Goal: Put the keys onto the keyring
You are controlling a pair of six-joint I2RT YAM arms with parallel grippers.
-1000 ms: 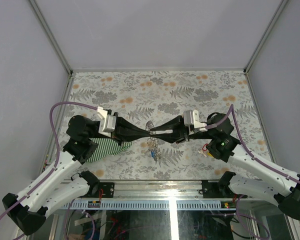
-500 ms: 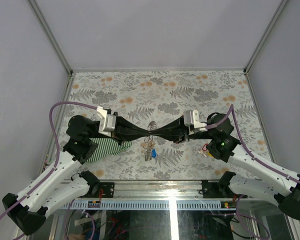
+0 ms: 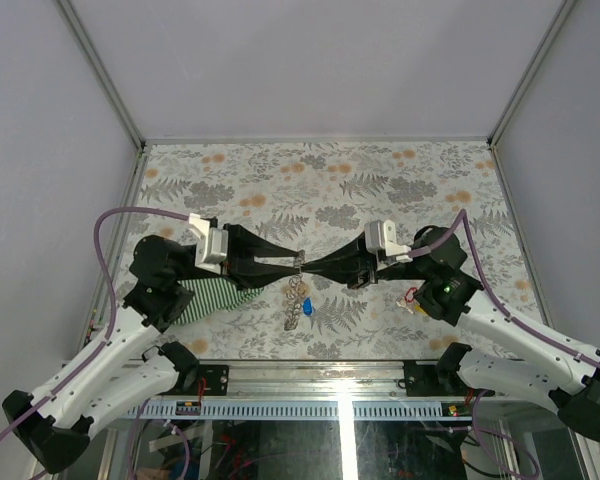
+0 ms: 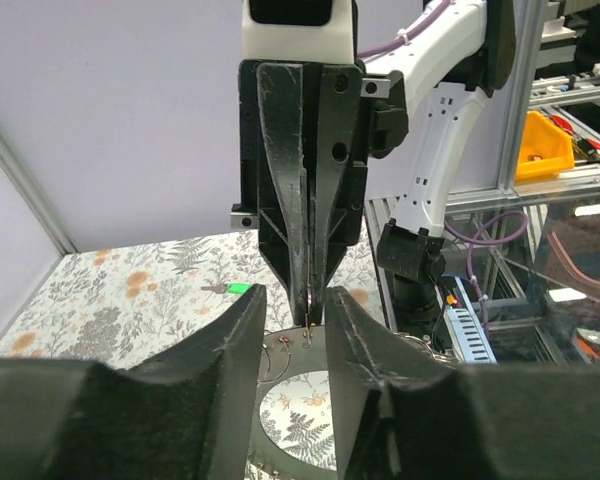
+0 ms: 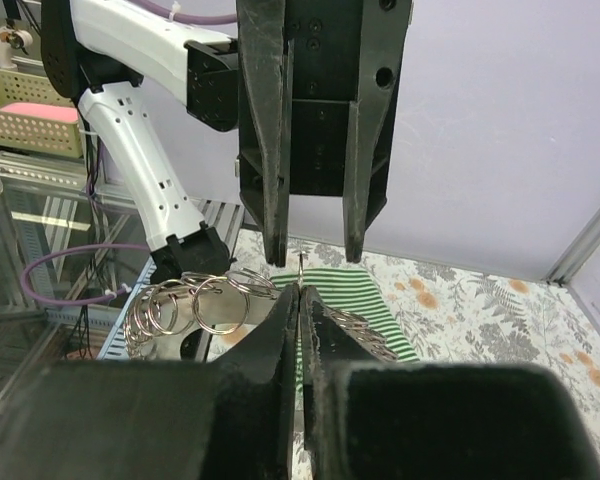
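The keyring (image 3: 297, 298) is a silvery chain of loops hanging between the two grippers. A blue key (image 3: 309, 311) lies on the table. My right gripper (image 3: 306, 264) is shut on the keyring's top wire, as the right wrist view (image 5: 300, 295) shows. Its ring loops (image 5: 195, 305) bunch to the left there. My left gripper (image 3: 299, 260) is open, and its fingertips straddle the right gripper's tip (image 4: 308, 315). In its own wrist view my left gripper (image 4: 292, 300) holds nothing. A green key (image 4: 240, 289) lies on the table. Red and yellow keys (image 3: 417, 300) lie by the right arm.
A green striped cloth (image 3: 215, 293) lies under the left arm and also shows in the right wrist view (image 5: 352, 290). The floral table mat (image 3: 320, 180) stretches to the grey back wall. A metal rail (image 3: 340, 372) runs along the near edge.
My left gripper's jaws have opened and let go of the keyring. The keyring now hangs from the right gripper and has shifted a little.
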